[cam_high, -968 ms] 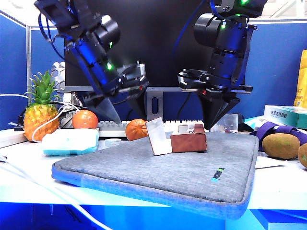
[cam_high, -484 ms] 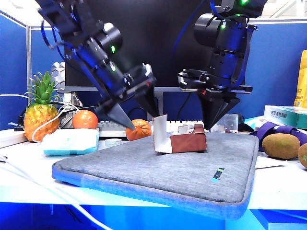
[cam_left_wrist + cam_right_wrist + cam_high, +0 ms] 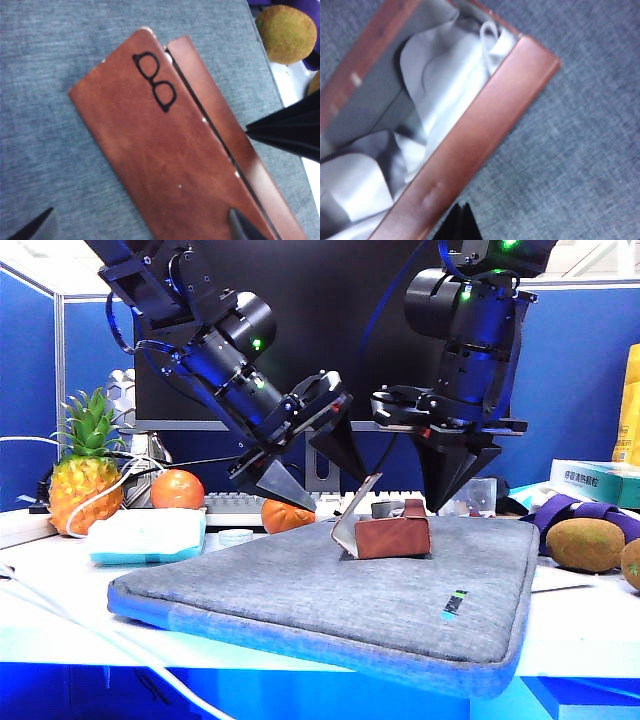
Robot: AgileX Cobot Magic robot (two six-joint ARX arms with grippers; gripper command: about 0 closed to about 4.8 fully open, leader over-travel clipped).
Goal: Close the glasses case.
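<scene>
While the glasses case (image 3: 385, 532) sits mid-frame on the grey sleeve (image 3: 300, 600), the left gripper (image 3: 320, 475), spread wide, leans at its flap. Its wrist view shows a printed spectacles icon (image 3: 155, 81). The right gripper (image 3: 455, 485) hovers above; fingers shut, holding nothing.

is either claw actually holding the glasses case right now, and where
Neither. The left claw is open, one finger against the flap of the glasses case; the right claw hovers above it.
</scene>
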